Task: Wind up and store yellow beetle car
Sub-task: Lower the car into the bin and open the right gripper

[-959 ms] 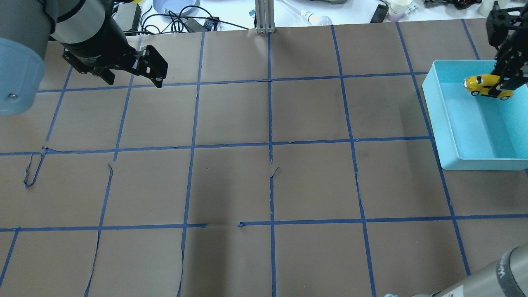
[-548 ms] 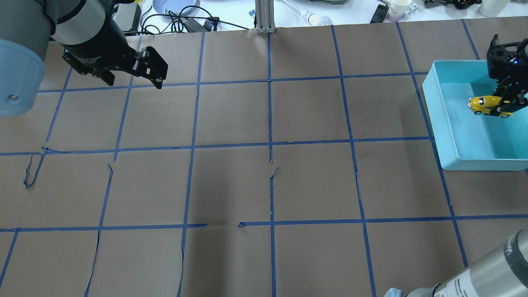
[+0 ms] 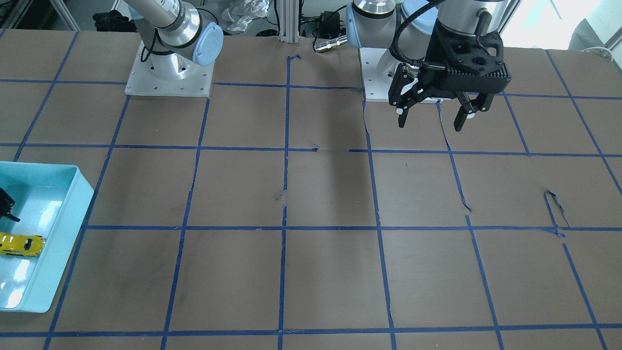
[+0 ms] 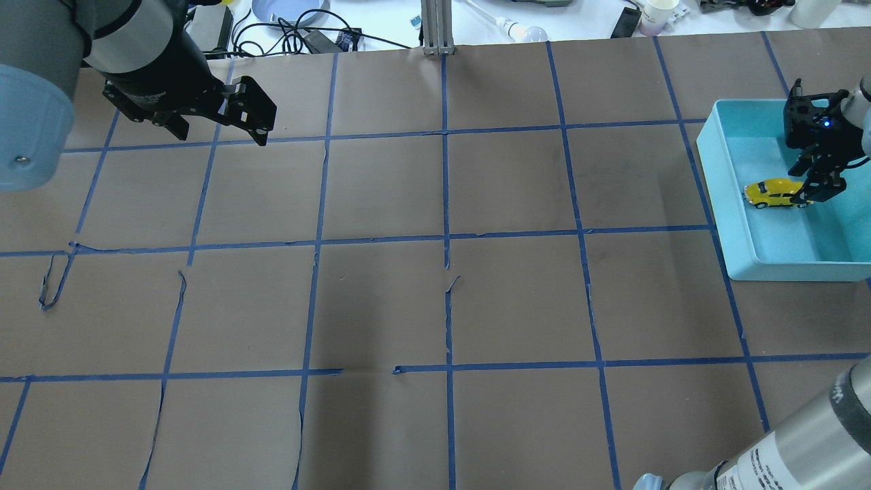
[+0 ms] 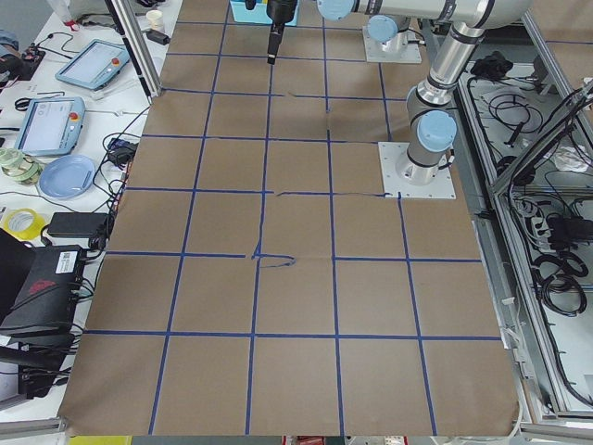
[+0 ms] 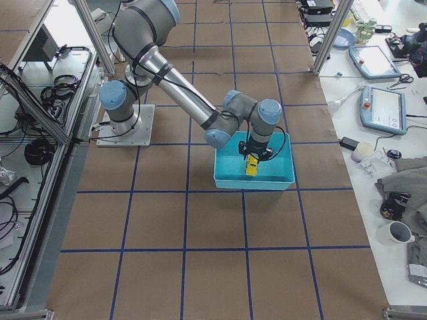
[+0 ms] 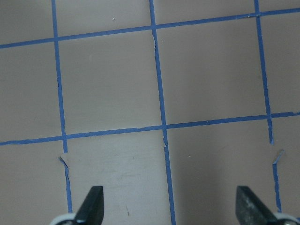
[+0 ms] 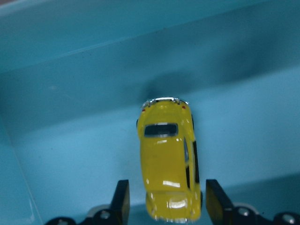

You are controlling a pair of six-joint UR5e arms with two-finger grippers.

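The yellow beetle car (image 4: 769, 194) lies on its wheels on the floor of the light blue tray (image 4: 716, 178) at the table's right edge. It also shows in the front view (image 3: 19, 244) and the right side view (image 6: 251, 167). My right gripper (image 4: 813, 187) hangs inside the tray just behind the car. In the right wrist view the car (image 8: 168, 159) sits between the spread fingertips (image 8: 121, 199), with a gap on one side. My left gripper (image 3: 430, 116) is open and empty, high over the table's far left, with only table under it in its wrist view (image 7: 171, 208).
The table is brown paper with a blue tape grid, and some tape is torn and curled (image 4: 51, 289). Beyond the far edge lie cables, a plate and cups (image 4: 660, 13). A metal post (image 4: 435, 27) stands at the far edge.
My right gripper came down into the tray with the car and opened. The car now rests on the tray floor, nearer the tray's left wall. The left arm has not moved.
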